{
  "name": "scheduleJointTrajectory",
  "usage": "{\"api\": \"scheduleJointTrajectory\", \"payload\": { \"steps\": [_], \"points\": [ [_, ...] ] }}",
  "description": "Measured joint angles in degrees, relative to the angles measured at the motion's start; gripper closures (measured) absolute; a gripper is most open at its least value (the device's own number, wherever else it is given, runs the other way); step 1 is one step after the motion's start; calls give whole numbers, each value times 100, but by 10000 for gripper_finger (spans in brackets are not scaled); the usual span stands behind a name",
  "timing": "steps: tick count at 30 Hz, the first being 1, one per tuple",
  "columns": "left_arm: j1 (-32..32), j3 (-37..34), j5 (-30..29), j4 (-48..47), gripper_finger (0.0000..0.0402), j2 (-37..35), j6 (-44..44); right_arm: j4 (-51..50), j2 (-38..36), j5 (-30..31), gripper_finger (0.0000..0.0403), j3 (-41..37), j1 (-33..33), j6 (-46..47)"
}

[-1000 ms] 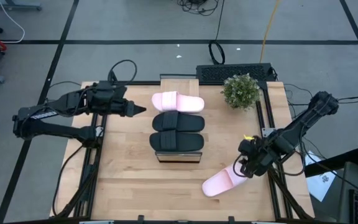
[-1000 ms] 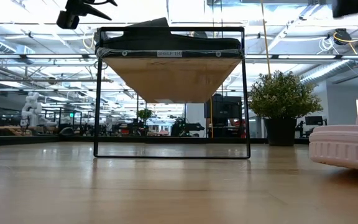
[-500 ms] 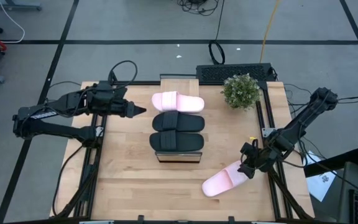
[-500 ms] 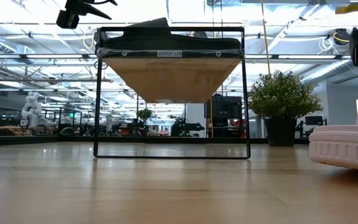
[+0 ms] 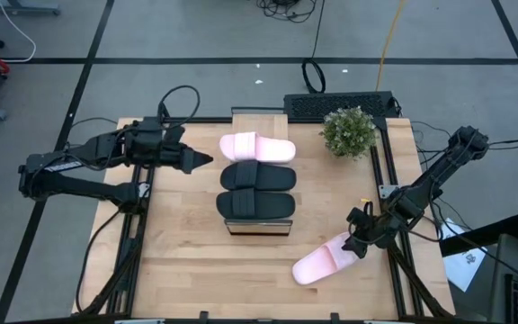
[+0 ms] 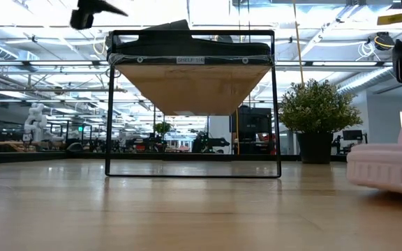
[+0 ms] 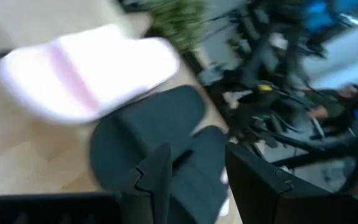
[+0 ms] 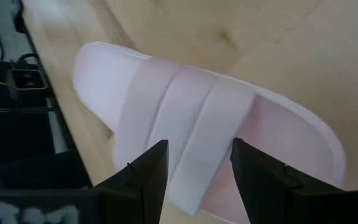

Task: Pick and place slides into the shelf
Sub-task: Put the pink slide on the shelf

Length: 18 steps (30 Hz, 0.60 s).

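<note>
Seen from above, the shelf (image 5: 257,120) stands at the middle of the tabletop (image 5: 187,261), and we find three slides across its plank: a pink slide (image 5: 257,147) at the far end and two black slides (image 5: 257,176) (image 5: 255,205) just beside it. The fourth slide (image 5: 324,260), also pink, lies on the tabletop near the right front corner. The right gripper (image 5: 356,245) hangs over its toe end; in the wrist view its fingers (image 8: 146,171) stand apart above the strap, holding nothing. The left gripper (image 5: 201,159) hovers left of the shelf beside the pink slide, fingers (image 7: 156,171) parted and empty. A potted plant (image 5: 349,131) stands at the far right.
</note>
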Motion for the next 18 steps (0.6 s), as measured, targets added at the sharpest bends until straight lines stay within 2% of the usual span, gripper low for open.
{"api": "scheduleJointTrajectory", "payload": {
  "steps": [4,8,13,18],
  "points": [
    [-474,0,25,887,259,38,804,422,-61,-29,239,-3,0,-37],
    [-1216,4,-129,1747,259,270,1482,777,-146,13,239,-3,0,-292],
    [-2137,6,-790,2286,259,733,2119,886,-257,30,239,-3,0,-476],
    [-2949,407,-1845,1911,259,1133,2505,1379,-378,191,239,-3,0,-817]
  ]
}}
